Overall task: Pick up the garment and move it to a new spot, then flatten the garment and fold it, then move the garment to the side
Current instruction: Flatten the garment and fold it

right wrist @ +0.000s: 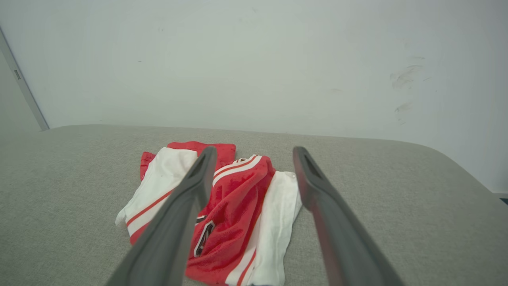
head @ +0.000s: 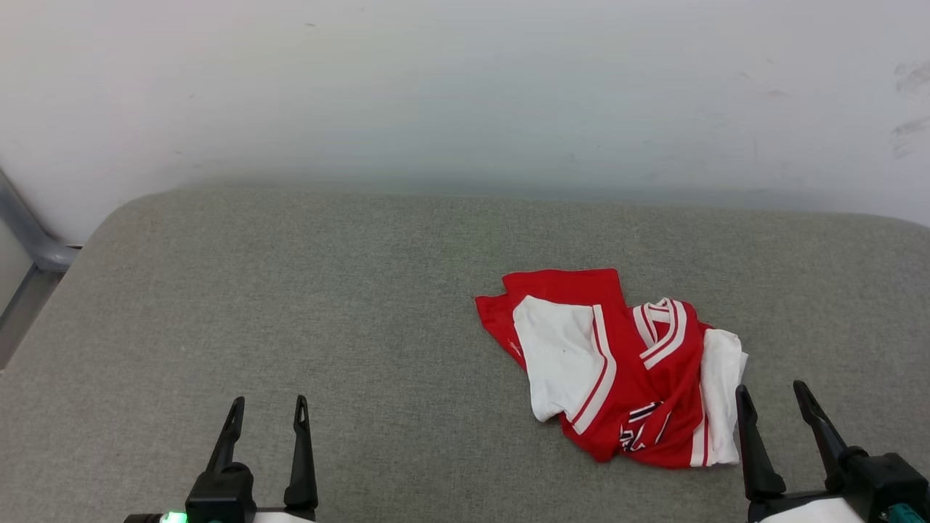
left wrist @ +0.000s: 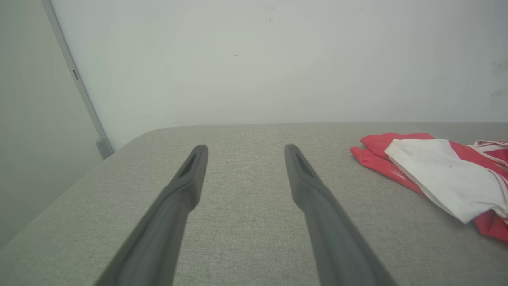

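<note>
Both stand wide apart, gripping nothing: the left pincer over bare grey cushion; the right pincer just beside the crumpled red-and-white jersey, which lies right of centre; its black lettering is creased, unreadable.

Looks past right gripper, jaws apart and empty, onto crumpled garment on grey pad; white wall behind.

The garment, a red jersey with white sleeves and striped trim, lies crumpled in the frame's lower half. Black lettering peeks from its folds.
</note>
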You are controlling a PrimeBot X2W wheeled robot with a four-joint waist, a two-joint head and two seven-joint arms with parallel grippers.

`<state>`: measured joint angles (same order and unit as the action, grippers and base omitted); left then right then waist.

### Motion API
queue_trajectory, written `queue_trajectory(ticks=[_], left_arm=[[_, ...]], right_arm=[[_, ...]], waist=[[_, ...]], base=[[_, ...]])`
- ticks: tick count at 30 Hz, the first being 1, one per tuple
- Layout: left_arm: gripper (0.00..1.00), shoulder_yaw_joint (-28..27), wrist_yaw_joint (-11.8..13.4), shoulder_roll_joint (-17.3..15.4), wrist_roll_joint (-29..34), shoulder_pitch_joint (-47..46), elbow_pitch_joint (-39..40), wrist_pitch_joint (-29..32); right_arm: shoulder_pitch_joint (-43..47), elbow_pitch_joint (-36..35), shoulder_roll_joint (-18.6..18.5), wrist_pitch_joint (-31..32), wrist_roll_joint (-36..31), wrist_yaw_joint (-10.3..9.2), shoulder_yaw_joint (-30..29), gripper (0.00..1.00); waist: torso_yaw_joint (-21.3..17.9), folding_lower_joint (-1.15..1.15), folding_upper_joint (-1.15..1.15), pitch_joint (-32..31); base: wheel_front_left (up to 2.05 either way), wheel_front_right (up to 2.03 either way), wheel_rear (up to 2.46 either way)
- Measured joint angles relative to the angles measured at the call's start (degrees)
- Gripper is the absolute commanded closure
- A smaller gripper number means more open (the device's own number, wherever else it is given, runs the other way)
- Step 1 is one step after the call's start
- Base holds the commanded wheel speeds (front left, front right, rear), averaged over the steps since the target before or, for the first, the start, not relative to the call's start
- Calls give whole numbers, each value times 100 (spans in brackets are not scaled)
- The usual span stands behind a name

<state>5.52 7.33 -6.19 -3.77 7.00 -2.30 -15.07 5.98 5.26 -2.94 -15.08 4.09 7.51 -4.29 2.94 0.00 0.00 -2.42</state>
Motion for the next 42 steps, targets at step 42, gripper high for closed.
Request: queue_trajectory(ticks=[42], left_arm=[[0,3700,-1474,-1845,-3360,-5781,-1519,3398]], right_arm=[[-977,-180,-1,0,43,0,160,0]], waist=[[-911,2,0,1456]], base=[[0,0,0]])
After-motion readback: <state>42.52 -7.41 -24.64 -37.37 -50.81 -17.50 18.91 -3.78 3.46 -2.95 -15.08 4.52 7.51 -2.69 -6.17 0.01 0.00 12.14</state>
